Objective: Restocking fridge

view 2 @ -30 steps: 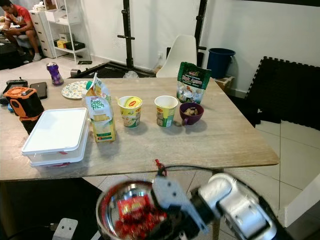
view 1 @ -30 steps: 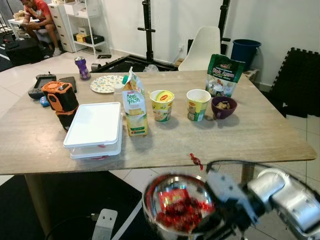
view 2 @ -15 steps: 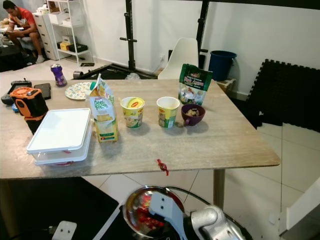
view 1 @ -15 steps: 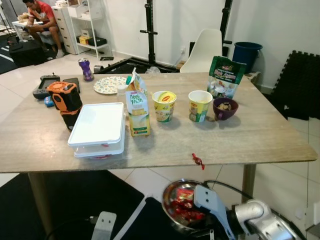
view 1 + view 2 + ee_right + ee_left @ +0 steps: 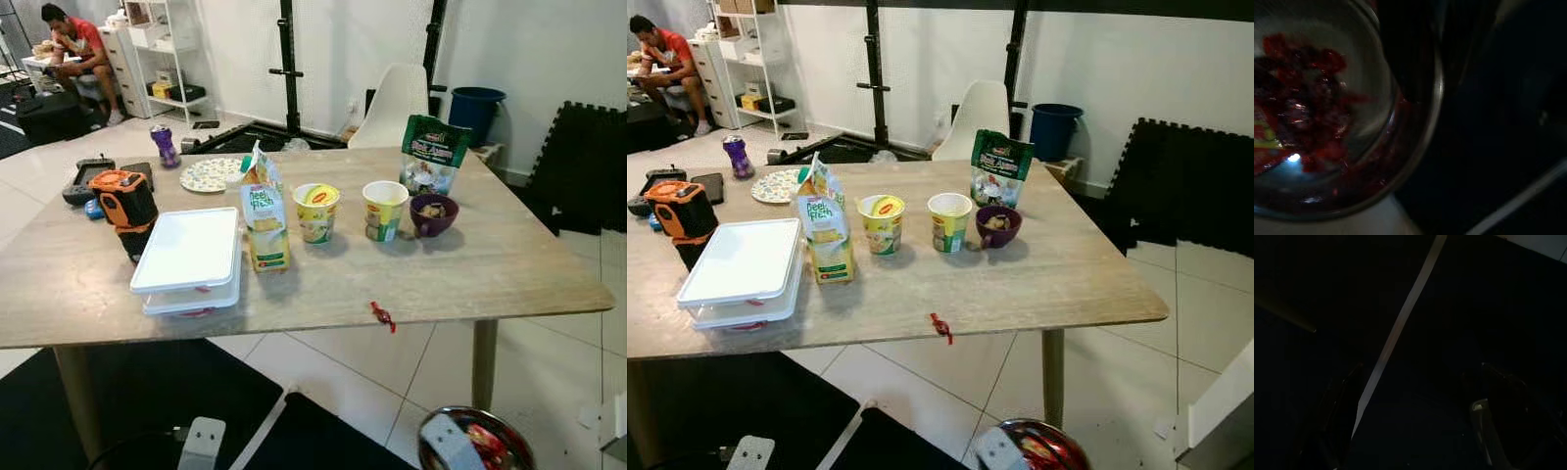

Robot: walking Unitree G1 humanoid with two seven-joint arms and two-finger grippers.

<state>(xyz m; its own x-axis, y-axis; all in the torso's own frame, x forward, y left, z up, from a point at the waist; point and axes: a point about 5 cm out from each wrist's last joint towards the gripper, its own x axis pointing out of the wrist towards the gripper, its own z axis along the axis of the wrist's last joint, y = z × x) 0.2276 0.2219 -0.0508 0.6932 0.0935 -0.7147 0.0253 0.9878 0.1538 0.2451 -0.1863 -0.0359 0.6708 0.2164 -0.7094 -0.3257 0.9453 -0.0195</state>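
Note:
A steel bowl [image 5: 478, 446] of red wrapped candies hangs low in front of the wooden table [image 5: 490, 269], below its near edge. My right gripper [image 5: 1418, 68] is shut on the bowl's rim [image 5: 1435, 98], with one black finger inside the bowl. One red candy [image 5: 380, 314] lies at the table's front edge. On the table stand a juice carton [image 5: 265, 220], two cup noodles [image 5: 315, 211] [image 5: 384, 209], a purple bowl [image 5: 433, 213], a green snack bag [image 5: 428, 155] and a white lidded container [image 5: 189, 257]. My left gripper [image 5: 1425, 431] hangs in the dark, open, over black floor mat.
An orange device [image 5: 122, 199], a game controller [image 5: 83, 176], a patterned plate [image 5: 214, 174] and a purple bottle [image 5: 162, 144] sit at the table's far left. A white chair [image 5: 397, 98] and blue bin [image 5: 477, 108] stand behind. A person [image 5: 73, 44] sits far left.
My right gripper has carried the bowl of candies down and to the right, from the lower middle of the picture to its bottom edge. The things on the table have stayed put.

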